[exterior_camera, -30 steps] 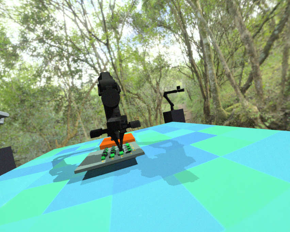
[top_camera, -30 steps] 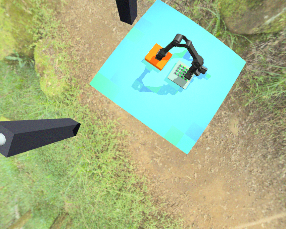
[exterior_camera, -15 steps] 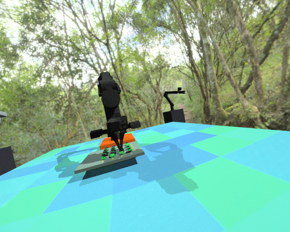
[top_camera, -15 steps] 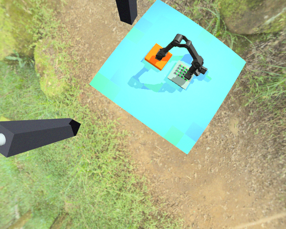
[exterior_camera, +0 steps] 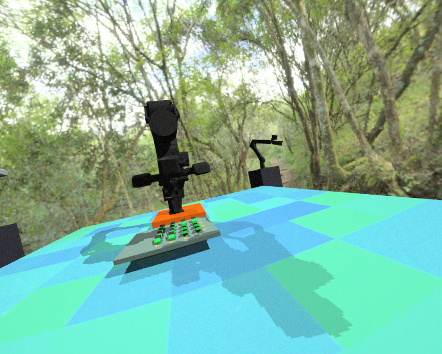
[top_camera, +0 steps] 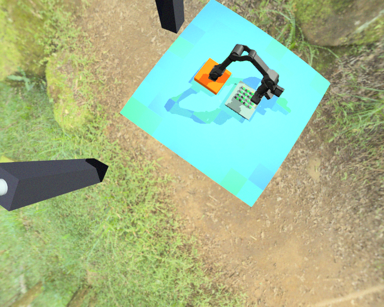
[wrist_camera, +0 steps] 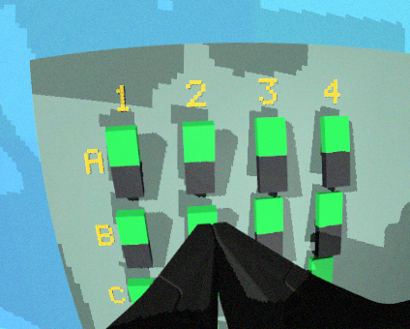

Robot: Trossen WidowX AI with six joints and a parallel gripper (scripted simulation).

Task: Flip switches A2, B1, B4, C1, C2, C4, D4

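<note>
In the exterior view you've got a small black arm (exterior_camera: 263,141) on a dark pedestal (exterior_camera: 266,177) behind the desk's (top_camera: 198,144) (exterior_camera: 258,313) (wrist_camera: 121,19) far corner, trees (exterior_camera: 318,84) past the edges.

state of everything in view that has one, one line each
gripper: shut, holding nothing
arm: bent, reaching over the panel
panel: switches facing up, partly in shadow
switch A2: in full view, raised end too unclear to call
switch B2: partly hidden behind the fingers, raised end cannot be told
background arm: bent, raised on its pedestal
</note>
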